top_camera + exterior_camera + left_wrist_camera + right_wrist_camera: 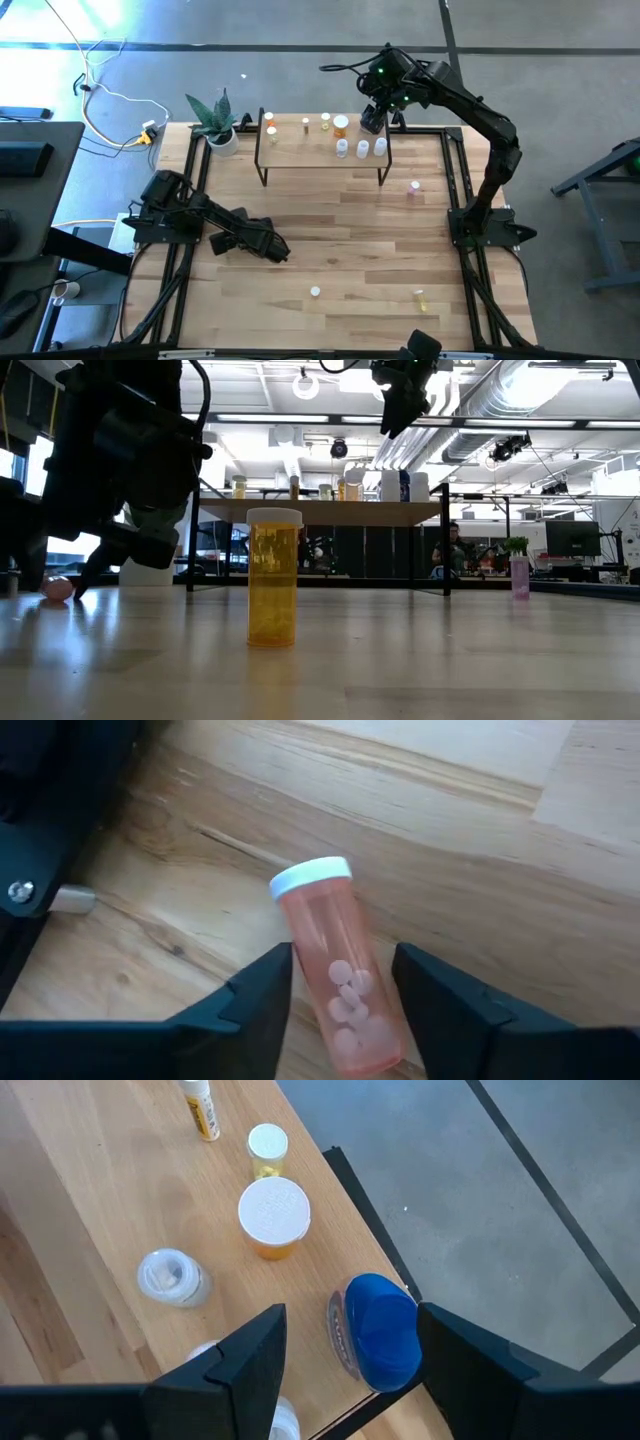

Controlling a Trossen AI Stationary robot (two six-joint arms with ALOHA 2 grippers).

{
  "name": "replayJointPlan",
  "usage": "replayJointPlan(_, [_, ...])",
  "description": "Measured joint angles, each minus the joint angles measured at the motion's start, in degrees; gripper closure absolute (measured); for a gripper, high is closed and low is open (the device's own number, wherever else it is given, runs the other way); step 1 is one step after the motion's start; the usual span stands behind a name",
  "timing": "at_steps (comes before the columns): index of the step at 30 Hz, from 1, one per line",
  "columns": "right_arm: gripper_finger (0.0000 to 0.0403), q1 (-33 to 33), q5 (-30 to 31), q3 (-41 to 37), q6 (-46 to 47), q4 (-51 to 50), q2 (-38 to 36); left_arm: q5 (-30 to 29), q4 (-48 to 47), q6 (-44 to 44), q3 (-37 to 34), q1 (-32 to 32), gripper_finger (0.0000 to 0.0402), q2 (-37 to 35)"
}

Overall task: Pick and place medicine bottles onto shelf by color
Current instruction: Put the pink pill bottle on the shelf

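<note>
Nine bottles (341,126) on shelf (300,152), four on table (350,240)

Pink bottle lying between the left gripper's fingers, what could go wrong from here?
1. The pink bottle lies on its side on the table; as the left gripper closes, it might roll or slip out.
2. The blue bottle, below the right gripper, sits at the shelf edge, so a nudge could tip it off.
</note>
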Motion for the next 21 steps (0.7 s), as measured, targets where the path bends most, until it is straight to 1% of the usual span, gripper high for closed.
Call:
replayJointPlan(5, [0.0187,0.02,0.00,0.00,0.22,0.02,0.00,-0.10,0.87,0.70,-0.02,-0.23,0.0284,0.00])
replayJointPlan(9, [0.0187,0.00,0.00,0.00,0.22,0.04,0.00,-0.14,0.95,1.91,0.05,-0.44,0.0311,0.00])
replayJointPlan(16, [0.0187,0.01,0.00,0.00,0.42,0.03,0.00,-0.53,-0.66,6.83,2.94,-0.46,0.0316,0.11])
replayJointPlan(21, [0.0187,0.02,-0.16,0.00,0.33,-0.54,0.00,-0.49,2.12,14.85,5.62,-0.57,0.0316,-3.28])
